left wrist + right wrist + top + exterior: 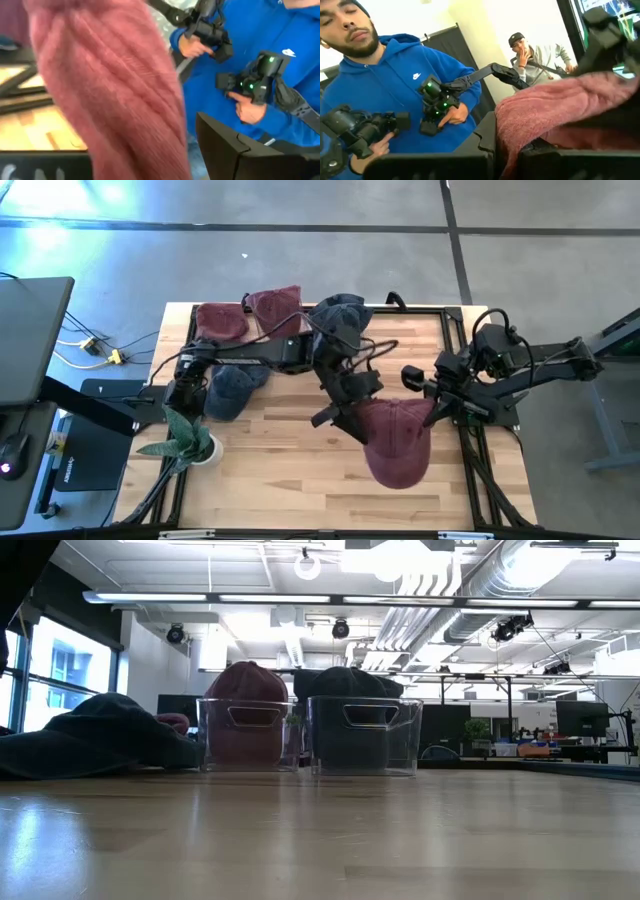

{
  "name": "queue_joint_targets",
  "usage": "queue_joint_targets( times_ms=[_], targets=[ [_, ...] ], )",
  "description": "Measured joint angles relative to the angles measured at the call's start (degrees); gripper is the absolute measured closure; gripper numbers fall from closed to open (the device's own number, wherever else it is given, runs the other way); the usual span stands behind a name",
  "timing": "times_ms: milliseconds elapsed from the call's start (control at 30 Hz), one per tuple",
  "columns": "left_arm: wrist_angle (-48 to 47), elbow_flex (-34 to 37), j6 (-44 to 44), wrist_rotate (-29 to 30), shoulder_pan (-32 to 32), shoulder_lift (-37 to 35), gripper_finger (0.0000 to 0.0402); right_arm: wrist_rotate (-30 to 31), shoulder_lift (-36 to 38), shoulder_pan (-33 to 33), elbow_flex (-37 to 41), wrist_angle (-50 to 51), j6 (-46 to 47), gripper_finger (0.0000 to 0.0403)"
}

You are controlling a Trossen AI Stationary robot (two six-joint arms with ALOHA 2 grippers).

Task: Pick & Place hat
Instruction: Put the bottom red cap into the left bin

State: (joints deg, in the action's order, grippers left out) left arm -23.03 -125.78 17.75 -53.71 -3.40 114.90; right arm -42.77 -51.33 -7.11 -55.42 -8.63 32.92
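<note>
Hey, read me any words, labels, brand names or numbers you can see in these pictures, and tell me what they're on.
No words or numbers can be read anywhere.
Blue hoodie: a small white chest logo, a mark without letters.
Dark red hat, held up between the left gripper and right gripper: no lettering shows.
Clear bins: no labels.

Red hat (115, 95) fills view (person (280, 60) in blue holds controllers behind).

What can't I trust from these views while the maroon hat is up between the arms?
- Left gripper: high view, its fingers are visible at the maroon hat's edge; left wrist view, the hat's cloth fills the foreground.
- Right gripper: its fingertips vanish at the hat's edge; right wrist view, hat covers them.
- Low view: neither arm nor the lifted hat appears, so height above the table is unknown.
</note>
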Motion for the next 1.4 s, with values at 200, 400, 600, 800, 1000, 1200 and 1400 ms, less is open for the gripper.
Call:
queue_joint_targets(
  times_ms=[200,400,600,800,1000,1200,1400],
  targets=[
    [3.27,-0.21,3.19,-5.64,0.02,-0.56,0.0285,-1.33,0.09,0.00,0.00,0.18,2.95,0.0394],
    [1.79,-0.02,3.77,-5.08,0.07,-1.61,0.0352,-2.08,-0.03,0.02,0.00,0.55,2.57,0.0398],
    [2.48,-0.02,3.67,-5.46,0.02,-1.61,0.0396,-0.98,-1.57,0.00,0.00,0.62,2.99,0.0375],
    [2.10,-0.02,4.57,-4.47,0.02,-1.61,0.0399,-0.68,-4.23,0.01,0.00,0.72,2.66,0.0301],
    [2.21,-0.02,5.63,-4.45,0.02,-1.61,0.0400,-0.80,-4.61,-0.02,-0.02,2.53,-1.84,0.0195],
    [2.69,-0.19,3.92,-3.38,0.02,-4.43,0.0401,1.26,-4.66,-0.07,-0.02,12.13,-10.21,0.0159],
    [2.51,-0.17,1.58,-0.95,0.42,-6.00,0.0401,5.16,-4.66,-0.04,0.00,11.16,-16.40,0.0162]
  ],
)
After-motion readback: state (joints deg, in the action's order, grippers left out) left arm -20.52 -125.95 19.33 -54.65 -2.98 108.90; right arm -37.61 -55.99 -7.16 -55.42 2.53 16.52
